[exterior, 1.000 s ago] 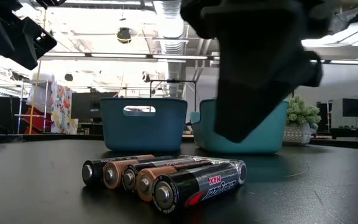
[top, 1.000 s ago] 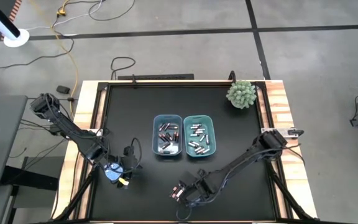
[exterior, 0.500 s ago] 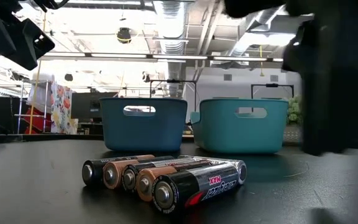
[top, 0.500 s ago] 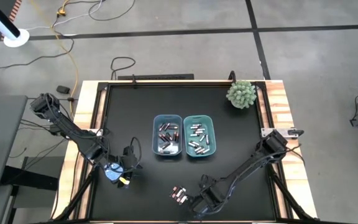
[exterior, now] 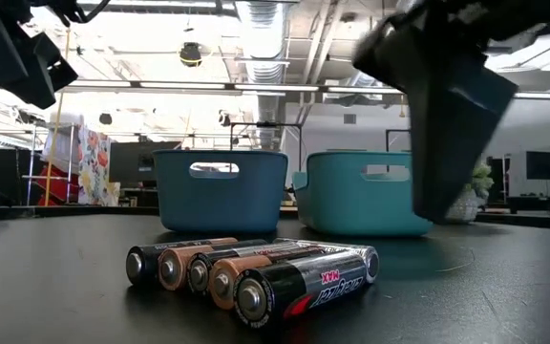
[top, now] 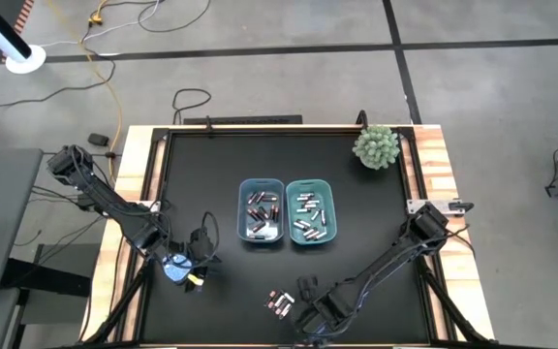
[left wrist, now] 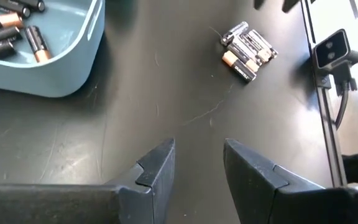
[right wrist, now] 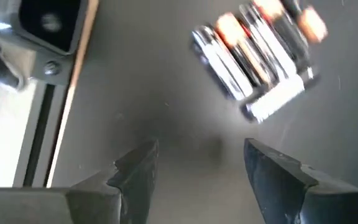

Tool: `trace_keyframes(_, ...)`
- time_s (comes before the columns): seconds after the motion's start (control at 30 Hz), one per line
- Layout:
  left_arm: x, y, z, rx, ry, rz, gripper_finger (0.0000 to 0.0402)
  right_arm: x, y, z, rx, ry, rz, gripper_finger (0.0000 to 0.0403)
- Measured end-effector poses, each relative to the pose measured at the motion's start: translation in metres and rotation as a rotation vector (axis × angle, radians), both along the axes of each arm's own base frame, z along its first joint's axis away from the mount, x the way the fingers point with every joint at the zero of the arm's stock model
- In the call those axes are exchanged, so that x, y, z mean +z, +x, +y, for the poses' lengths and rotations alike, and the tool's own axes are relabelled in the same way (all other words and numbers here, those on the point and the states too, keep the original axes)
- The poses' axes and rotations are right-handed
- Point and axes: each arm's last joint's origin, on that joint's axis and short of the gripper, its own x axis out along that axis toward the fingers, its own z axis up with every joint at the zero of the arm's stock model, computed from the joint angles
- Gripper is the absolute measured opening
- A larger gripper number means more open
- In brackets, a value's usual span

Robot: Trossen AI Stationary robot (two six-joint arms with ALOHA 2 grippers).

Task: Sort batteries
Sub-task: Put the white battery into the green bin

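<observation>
Six batteries (exterior: 256,270) lie bunched at the table's (top: 201,165) six o'clock; my right end effector (right wrist: 194,168), released, hovers beside them to grasp.

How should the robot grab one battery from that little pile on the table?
Probably from above, pinching an outer battery of the pile across its round middle. They lie flat, side by side and touching, so only an edge one leaves a finger room. The right end effector, open, is nearest.

Blk/copper batteries (exterior: 256,269), blue/teal bins (top: 261,210)
</observation>
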Motion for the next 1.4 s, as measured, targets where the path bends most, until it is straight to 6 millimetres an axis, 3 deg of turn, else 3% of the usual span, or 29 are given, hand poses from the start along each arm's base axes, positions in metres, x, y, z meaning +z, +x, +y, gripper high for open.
trace_keyframes(0.2,0.000,0.000,0.000,0.027,-0.030,0.005,0.0132,0.004,0.007,0.004,0.215,-0.041,-0.097,0.0255)
trace_keyframes(0.43,0.000,0.000,0.000,0.031,-0.035,0.006,0.0132,0.003,0.014,-0.004,0.298,-0.084,-0.118,0.0255)
trace_keyframes(1.0,0.000,0.000,0.000,0.030,-0.033,0.006,0.0132,-0.001,0.027,-0.014,0.348,-0.017,-0.146,0.0255)
trace_keyframes(1.4,0.000,0.000,0.000,0.027,-0.025,0.008,0.0132,-0.016,0.034,-0.015,0.334,0.010,-0.128,0.0255)
